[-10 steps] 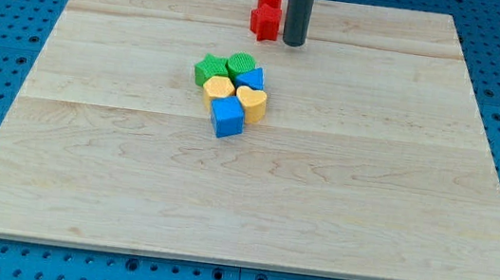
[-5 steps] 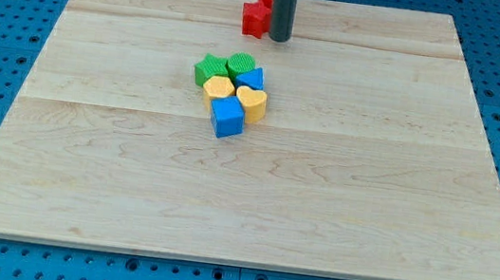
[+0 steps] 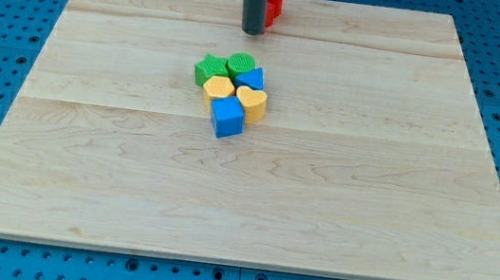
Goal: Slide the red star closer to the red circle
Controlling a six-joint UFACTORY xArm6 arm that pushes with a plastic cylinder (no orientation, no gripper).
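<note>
Green, yellow and blue blocks (image 3: 231, 92) sit bunched left of centre on the wooden board (image 3: 370, 174), and no bin or tray shows. At the far edge my tip (image 3: 252, 31) stands just left of a red block (image 3: 273, 2), half hidden by the rod, so star and circle look already together, though I cannot tell which shows. No pincer here, only the bare rod.

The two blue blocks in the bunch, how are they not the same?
The front blue block sits at the bunch's bottom edge with its whole top and front showing; the back blue block is tucked behind the yellow heart, so only part shows. The front one looks like a cube; the back one looks like a triangle. Both are blue and far from my tip.
</note>
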